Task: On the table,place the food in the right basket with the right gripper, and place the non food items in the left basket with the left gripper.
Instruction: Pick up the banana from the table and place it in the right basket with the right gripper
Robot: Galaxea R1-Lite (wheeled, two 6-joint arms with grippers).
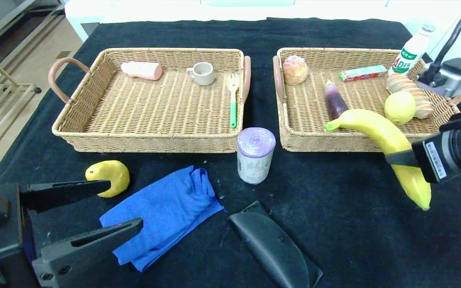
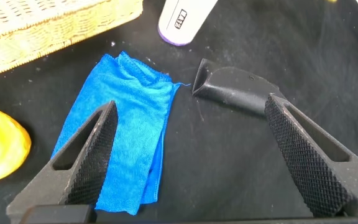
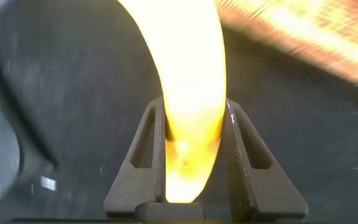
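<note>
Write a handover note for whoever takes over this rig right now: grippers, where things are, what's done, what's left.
Right gripper: shut on the banana, held over the right basket's front rim, not yet released.
Left gripper: open, empty, above the blue cloth.
Done: left basket holds a pink item, cup and green-handled fork; the right basket holds a pastry, eggplant, boxed snack, milk bottle, bread roll and lemon.
Left: drop the banana; the yellow potato-like item likely goes right; blue cloth, purple roll and black case go left.
</note>
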